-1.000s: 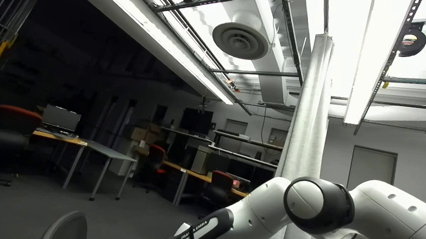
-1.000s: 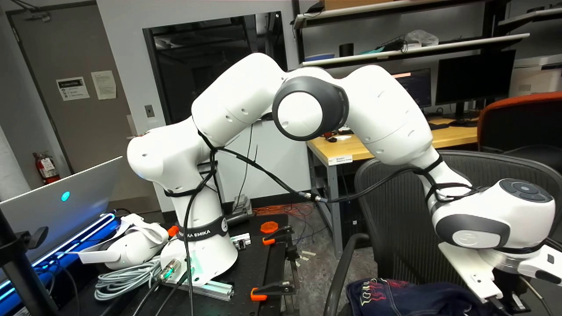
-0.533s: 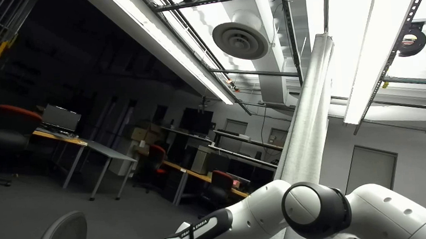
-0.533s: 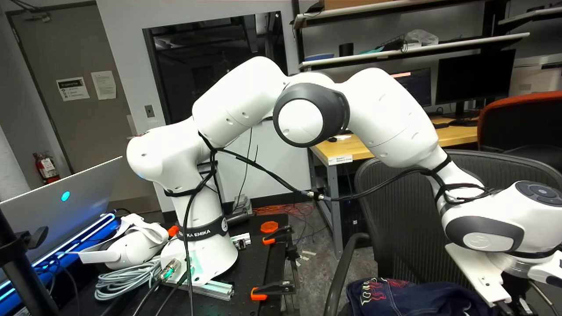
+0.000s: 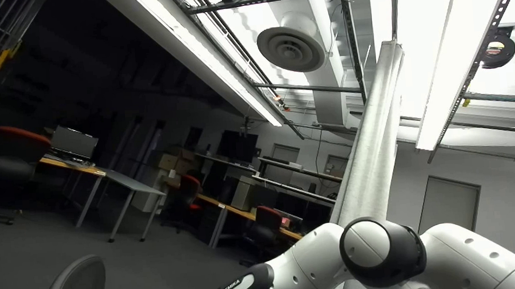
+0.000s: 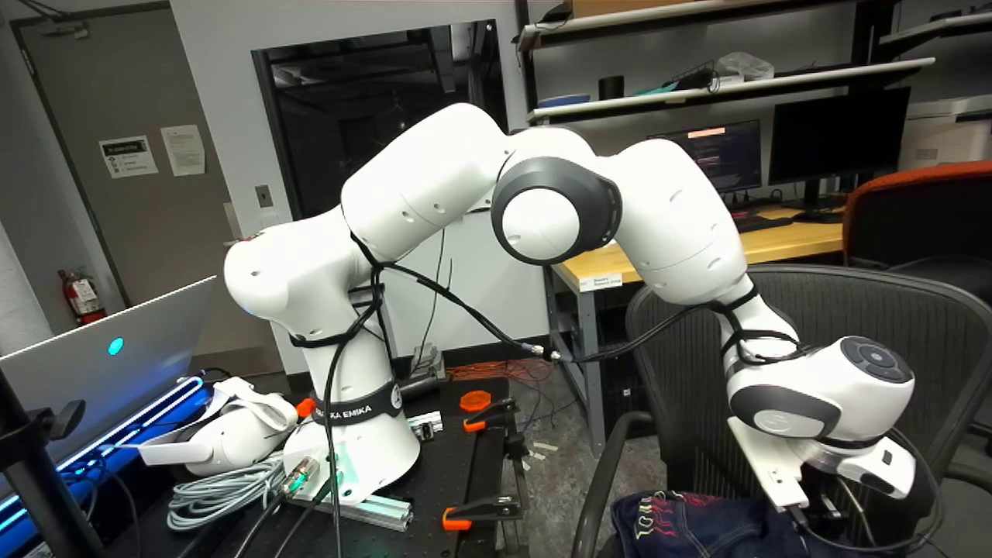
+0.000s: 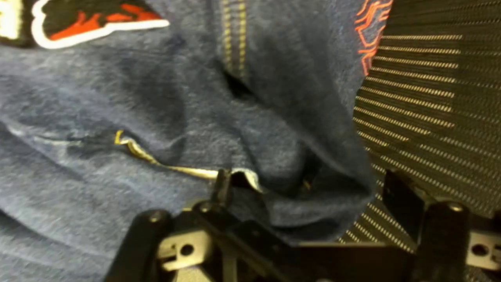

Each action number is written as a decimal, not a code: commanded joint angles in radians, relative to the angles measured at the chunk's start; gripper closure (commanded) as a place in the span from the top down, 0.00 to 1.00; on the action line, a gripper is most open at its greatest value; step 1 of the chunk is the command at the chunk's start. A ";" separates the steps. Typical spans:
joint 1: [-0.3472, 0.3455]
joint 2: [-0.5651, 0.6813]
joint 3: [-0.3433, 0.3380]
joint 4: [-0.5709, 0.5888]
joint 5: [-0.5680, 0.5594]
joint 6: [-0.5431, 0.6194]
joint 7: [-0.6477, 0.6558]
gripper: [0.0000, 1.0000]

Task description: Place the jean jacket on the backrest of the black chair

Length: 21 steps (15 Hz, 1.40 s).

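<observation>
The jean jacket [image 6: 690,523], dark blue with colourful embroidery, lies bunched low against the black chair [image 6: 682,372], below its backrest top. In the wrist view the denim [image 7: 156,90] fills most of the picture, with a red, black and white patch. Chair mesh [image 7: 422,90] shows at the right there. My gripper [image 7: 309,190] is open, its jaws wide apart. A loose fold of denim lies between them, clear of the right finger; whether the left finger touches cloth, I cannot tell. An exterior view also catches the chair's rounded grey backrest [image 5: 81,288]; the jacket is out of that view.
The chair's armrest [image 6: 608,480] rises left of the jacket. Behind the chair are a wooden desk [image 6: 798,244] and an orange-backed chair [image 6: 922,201]. Orange clamps [image 6: 484,508] sit on the robot's bench edge. A black cable [image 6: 934,496] loops beside the hand.
The hand first shifted slightly right, then came back left and lower over the jacket. The visible embroidered part of the jacket has stayed in place.
</observation>
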 commanded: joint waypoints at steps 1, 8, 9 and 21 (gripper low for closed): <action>0.000 -0.009 0.035 -0.073 0.027 0.050 -0.028 1.00; -0.019 -0.021 0.054 -0.105 0.018 0.090 -0.044 0.34; -0.021 -0.028 0.054 -0.108 0.018 0.093 -0.043 0.27; -0.011 -0.253 0.051 -0.230 0.037 0.125 0.021 0.02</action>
